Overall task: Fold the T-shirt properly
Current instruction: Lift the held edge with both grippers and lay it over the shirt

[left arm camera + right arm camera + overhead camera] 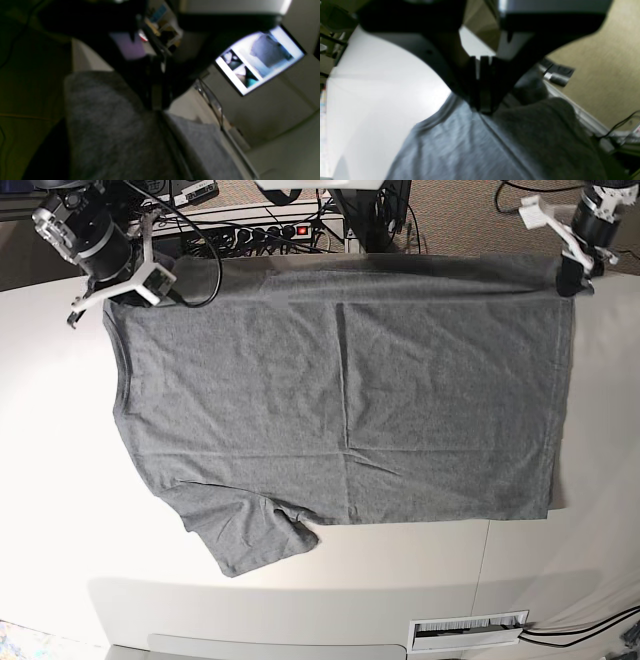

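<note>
T-shirt (pixel 340 400) spread flat on the white worktop (pixel 60 480), long axis running left to right in the base view: neckline and shoulders at the left, bottom hem at the right, one sleeve splayed toward the near left. Far long edge held up in the air between the two claws.

Right claw (pixel 130 285) at the far-left corner, on the shoulder by the ribbed collar; in its wrist view, closed tight (pixel 482 110) on the grey cloth, pinching a raised ridge of it. Left claw (pixel 572 280) at the far-right corner, on the hem end; in its wrist view, narrow and clamped (pixel 156 107) on the fabric, though dark and blurred there.

So both claws already on the far edge, one at each end of the long axis, neither nearer than the other; whole body of the shirt lying nearward from them. Likely next: carry that far edge only a short way, both ends level, and let go, the shirt still unfolded. Risk: one corner lagging and skewing the edge.
</note>
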Controlling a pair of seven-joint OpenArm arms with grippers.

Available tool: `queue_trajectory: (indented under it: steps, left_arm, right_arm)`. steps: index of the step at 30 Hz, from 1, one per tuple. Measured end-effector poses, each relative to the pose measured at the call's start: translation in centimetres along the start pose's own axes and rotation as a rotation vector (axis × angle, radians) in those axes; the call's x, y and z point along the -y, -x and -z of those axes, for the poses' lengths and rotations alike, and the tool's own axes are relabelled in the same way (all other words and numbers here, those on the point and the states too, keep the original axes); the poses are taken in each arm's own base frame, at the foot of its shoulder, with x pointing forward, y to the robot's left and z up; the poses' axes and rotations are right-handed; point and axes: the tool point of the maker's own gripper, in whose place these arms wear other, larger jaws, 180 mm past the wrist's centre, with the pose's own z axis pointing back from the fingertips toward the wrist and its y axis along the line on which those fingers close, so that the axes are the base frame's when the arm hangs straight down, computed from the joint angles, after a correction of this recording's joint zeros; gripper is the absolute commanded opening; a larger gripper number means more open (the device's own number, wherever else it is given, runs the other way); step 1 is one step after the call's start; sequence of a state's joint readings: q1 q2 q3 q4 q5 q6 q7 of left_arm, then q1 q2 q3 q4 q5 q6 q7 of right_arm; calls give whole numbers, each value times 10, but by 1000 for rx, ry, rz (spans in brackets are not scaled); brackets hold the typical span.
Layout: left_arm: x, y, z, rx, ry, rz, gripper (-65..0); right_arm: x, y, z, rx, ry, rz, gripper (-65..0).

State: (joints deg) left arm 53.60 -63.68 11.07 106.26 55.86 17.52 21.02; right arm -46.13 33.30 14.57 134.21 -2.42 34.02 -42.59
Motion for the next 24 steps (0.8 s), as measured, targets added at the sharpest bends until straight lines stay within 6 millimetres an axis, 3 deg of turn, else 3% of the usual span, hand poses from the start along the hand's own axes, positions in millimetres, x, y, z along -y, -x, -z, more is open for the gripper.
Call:
queue_trajectory:
  steps: [11,20,24]
  left_arm:
    - [-36,19,21,-17,-86,-87,-650]
    - [-86,38,44,-40,-210,-197,-650]
    - [-96,40,49,-29,-229,-262,-650]
  right_arm:
    - [28,-27,5,99,100,41,-650]
    - [40,-32,5,113,145,17,-650]
    - [47,-38,5,135,166,18,-650]
